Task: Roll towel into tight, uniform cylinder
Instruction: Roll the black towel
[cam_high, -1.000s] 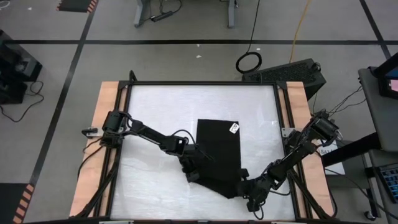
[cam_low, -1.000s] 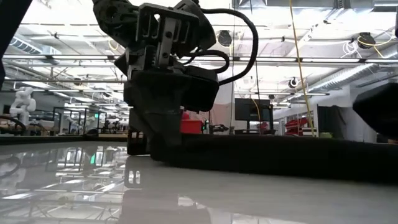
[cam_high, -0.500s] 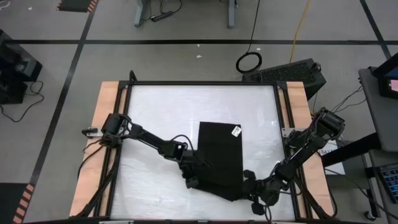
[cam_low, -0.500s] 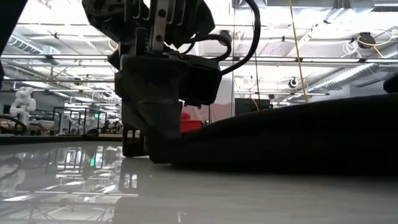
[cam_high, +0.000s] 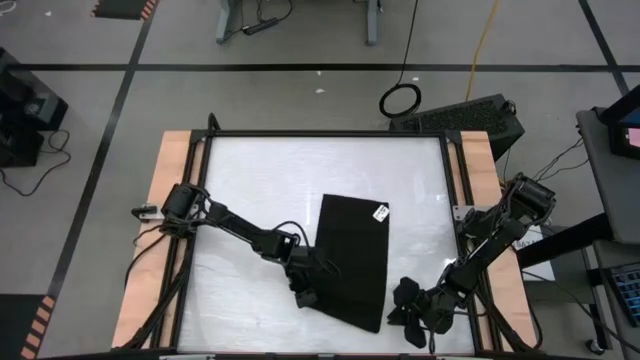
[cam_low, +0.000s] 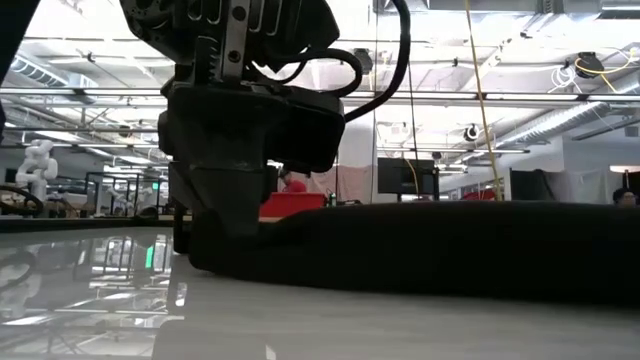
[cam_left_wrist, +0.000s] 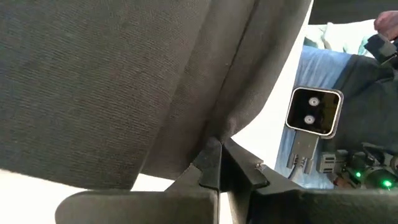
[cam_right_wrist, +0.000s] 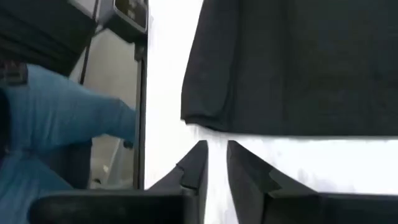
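While left jaws (cam_high: 303, 296) pinch the towel (cam_high: 352, 255), right jaws (cam_high: 400, 312) (parted) sit beside.

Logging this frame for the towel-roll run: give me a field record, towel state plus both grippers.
towel: flat on the white table, not rolled; white tag at its far right corner
left gripper: shut on the towel's near left edge, cloth pinched between its fingers
right gripper: slightly open, holding nothing, raised above the table just off the towel's near right corner
roll progress: none visible yet
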